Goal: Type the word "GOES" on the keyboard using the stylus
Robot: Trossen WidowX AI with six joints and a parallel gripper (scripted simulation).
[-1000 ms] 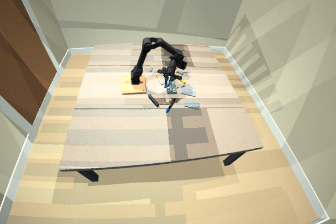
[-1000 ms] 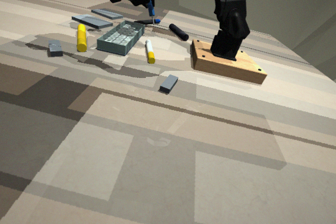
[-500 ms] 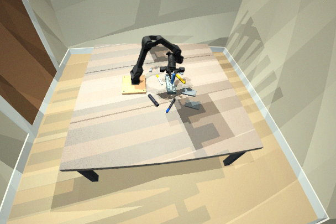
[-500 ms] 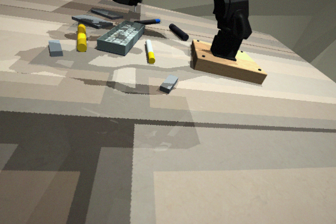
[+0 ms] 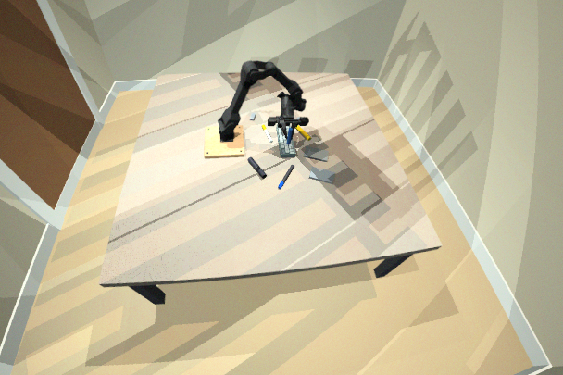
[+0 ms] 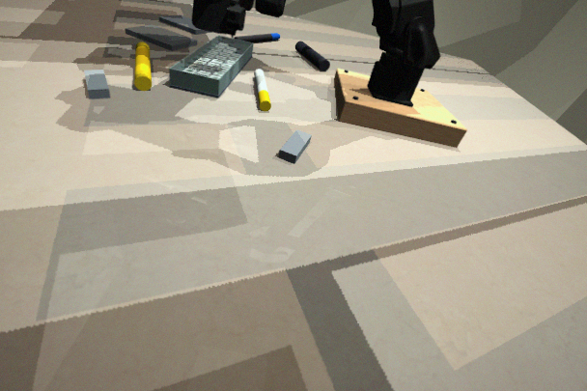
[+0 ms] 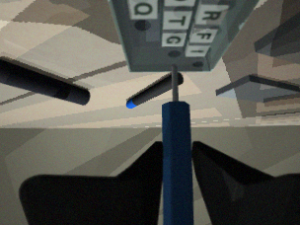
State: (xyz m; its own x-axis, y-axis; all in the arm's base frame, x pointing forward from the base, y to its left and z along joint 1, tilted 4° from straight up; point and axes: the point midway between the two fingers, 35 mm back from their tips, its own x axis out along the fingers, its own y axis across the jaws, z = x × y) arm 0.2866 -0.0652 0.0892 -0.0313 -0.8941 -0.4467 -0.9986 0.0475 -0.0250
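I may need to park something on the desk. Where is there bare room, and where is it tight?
Bare: the wide near stretch of the table, in front of the blue-tipped pen and black marker. Tight: around the keyboard, flanked by the yellow marker, white marker and grey slabs, where the gripper holds the stylus.
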